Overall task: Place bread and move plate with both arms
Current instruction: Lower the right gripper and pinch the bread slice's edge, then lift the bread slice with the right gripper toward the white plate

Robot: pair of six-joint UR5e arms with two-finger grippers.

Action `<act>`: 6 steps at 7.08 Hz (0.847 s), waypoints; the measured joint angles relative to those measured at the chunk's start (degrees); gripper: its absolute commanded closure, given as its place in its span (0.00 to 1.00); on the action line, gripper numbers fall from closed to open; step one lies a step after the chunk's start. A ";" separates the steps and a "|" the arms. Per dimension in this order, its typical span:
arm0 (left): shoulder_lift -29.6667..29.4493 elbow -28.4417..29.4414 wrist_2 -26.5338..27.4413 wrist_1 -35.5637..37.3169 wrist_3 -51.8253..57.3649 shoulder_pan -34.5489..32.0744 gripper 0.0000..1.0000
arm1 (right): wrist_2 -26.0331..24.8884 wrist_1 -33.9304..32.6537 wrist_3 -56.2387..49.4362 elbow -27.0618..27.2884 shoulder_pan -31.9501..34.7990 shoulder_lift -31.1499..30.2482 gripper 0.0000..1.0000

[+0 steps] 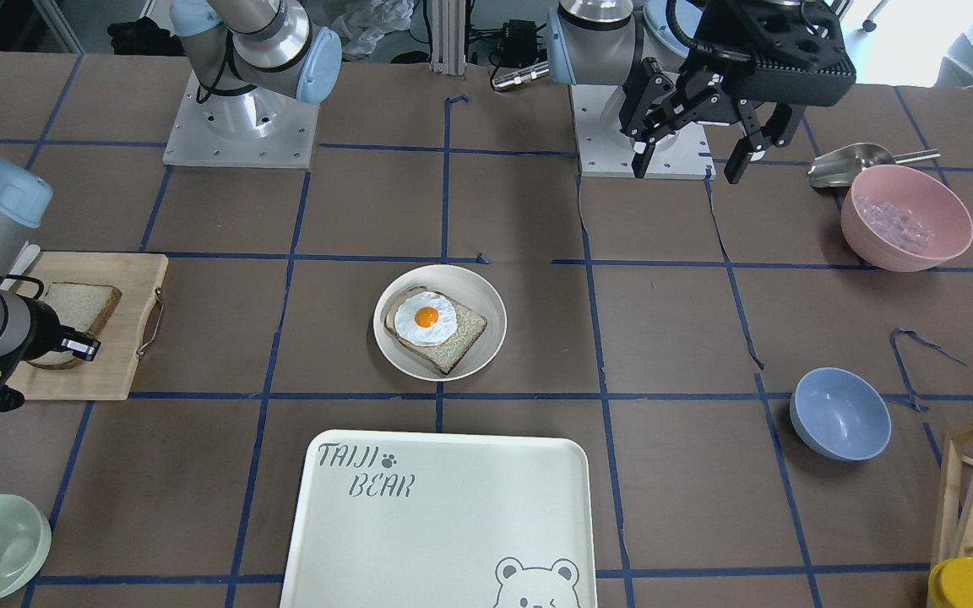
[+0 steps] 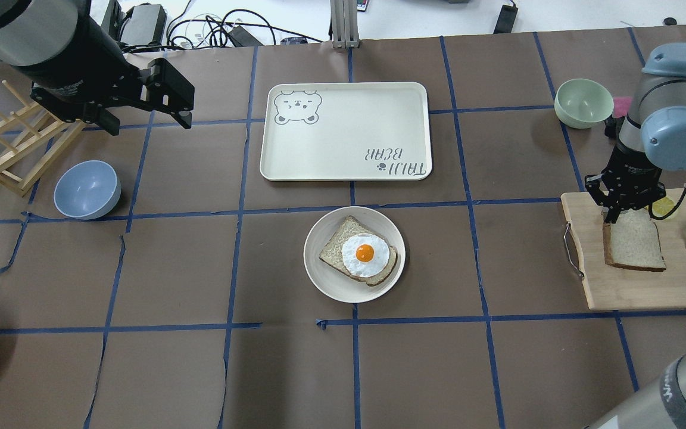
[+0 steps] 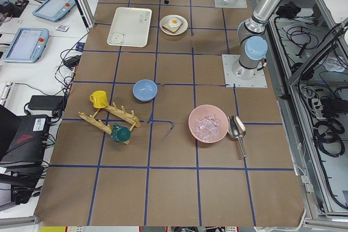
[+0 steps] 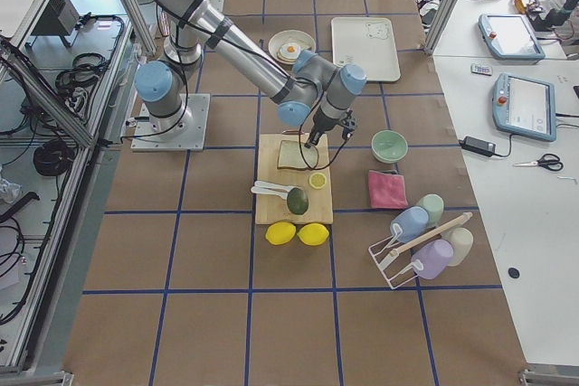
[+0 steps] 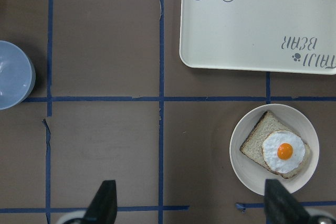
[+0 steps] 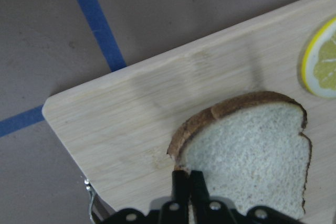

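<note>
The bread (image 2: 635,245) is a plain slice lying on a wooden cutting board (image 2: 623,289) at the table's right end. My right gripper (image 2: 613,215) is down at its far-left corner. In the right wrist view the fingers (image 6: 181,182) are shut on the crust edge of the bread (image 6: 252,150). The plate (image 2: 319,274) sits mid-table and bears a slice with a fried egg (image 2: 365,254). My left gripper (image 2: 146,116) is open and empty, high above the table's left side, far from the plate (image 5: 241,166).
The white TAIJI BEAR tray (image 2: 346,149) lies just beyond the plate. A blue bowl (image 2: 87,189) and a wooden rack (image 2: 9,149) are under the left arm. A green bowl (image 2: 583,102) stands beyond the board. A lemon slice (image 6: 323,64), a spoon and an avocado share the board.
</note>
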 measured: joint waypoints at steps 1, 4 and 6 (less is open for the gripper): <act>0.00 0.00 0.00 0.00 0.00 0.00 0.00 | 0.22 2.97 0.32 -0.58 0.30 -1.47 1.00; 0.00 0.00 0.04 0.00 0.00 0.00 0.00 | 0.60 12.40 1.63 -3.80 3.33 -6.19 1.00; 0.00 -0.01 0.01 0.00 0.00 0.00 0.00 | 0.76 21.09 5.96 -9.16 8.17 -8.36 1.00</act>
